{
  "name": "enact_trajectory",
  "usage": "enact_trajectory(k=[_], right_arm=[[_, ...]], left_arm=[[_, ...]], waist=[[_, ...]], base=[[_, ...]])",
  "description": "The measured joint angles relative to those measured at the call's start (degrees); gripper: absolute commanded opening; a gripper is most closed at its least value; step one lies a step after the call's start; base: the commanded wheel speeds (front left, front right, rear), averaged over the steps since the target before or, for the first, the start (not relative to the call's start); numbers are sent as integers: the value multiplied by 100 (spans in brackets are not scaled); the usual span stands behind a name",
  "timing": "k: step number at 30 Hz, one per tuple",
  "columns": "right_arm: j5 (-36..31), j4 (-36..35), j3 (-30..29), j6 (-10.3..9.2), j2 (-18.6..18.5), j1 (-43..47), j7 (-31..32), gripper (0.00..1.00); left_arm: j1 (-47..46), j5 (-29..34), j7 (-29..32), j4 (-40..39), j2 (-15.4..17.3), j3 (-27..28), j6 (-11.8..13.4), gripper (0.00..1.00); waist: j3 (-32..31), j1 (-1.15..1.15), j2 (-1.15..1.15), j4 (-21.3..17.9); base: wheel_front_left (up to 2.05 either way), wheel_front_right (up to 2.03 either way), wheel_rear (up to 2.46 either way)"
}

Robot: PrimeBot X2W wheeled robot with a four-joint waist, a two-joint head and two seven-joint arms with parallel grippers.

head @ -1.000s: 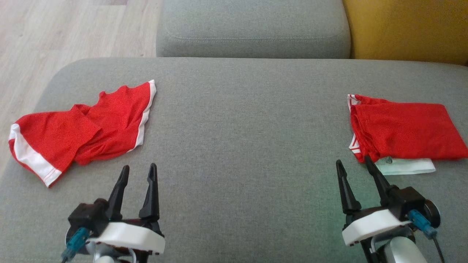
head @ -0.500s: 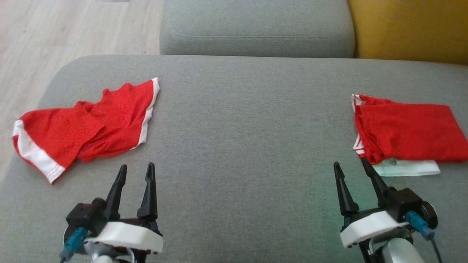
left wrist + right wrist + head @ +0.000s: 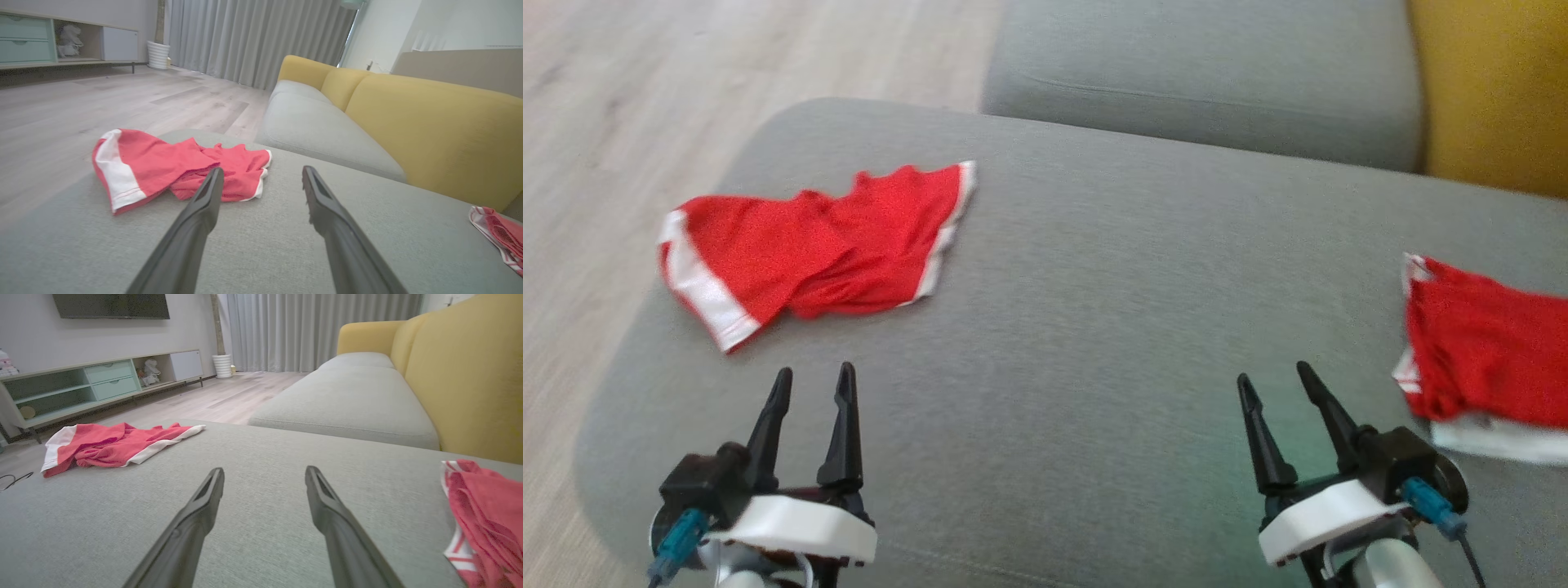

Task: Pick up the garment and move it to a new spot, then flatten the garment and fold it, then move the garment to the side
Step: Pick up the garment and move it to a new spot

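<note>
Grey upholstery makes the work surface: a broad grey cushion point(image 3: 1094, 343) with wooden floor past its left edge and a yellow backrest point(image 3: 1494, 82) past its far right corner. On the cushion's far left part lies a crumpled red garment point(image 3: 817, 249) with white bands, bunched over itself and touched by nothing. At the cushion's right edge sits a folded red garment point(image 3: 1486, 359), with a white piece showing under its near side.

The left gripper point(image 3: 813, 371) hovers over the cushion's near left part, just short of the crumpled garment, fingers spread and empty. The right gripper point(image 3: 1270, 371) hovers over the cushion's near right part, beside the folded garment but apart from it, fingers likewise spread around nothing.

The first step looks to be in hand, with the pick-up not yet begun. The next move likely calls for the left gripper to go forward and down onto a raised fold, pinch cloth rather than upholstery, and carry it to the cushion's bare middle.

Across the floor from the cushion, a low cabinet point(image 3: 81, 381) has pale green drawers and open compartments. One holds a small pale figure point(image 3: 149, 373), too small to make out. Beside it a white ribbed pot point(image 3: 222, 365) stands on the floor with a thin stem rising from it; what else it holds I cannot tell
</note>
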Motion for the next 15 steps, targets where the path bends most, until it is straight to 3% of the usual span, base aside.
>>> enact_trajectory(k=[10,15], right_arm=[[209,55,387,0,5,-11,-1,100],[215,216,686,0,8,-285,-1,100]], left_arm=[[34,140,0,-138,10,318,2,100],[120,113,0,-361,12,538,102,100]], waist=[[-102,0,0,1017],[56,0,0,1272]], base=[[0,0,0],[0,0,0]])
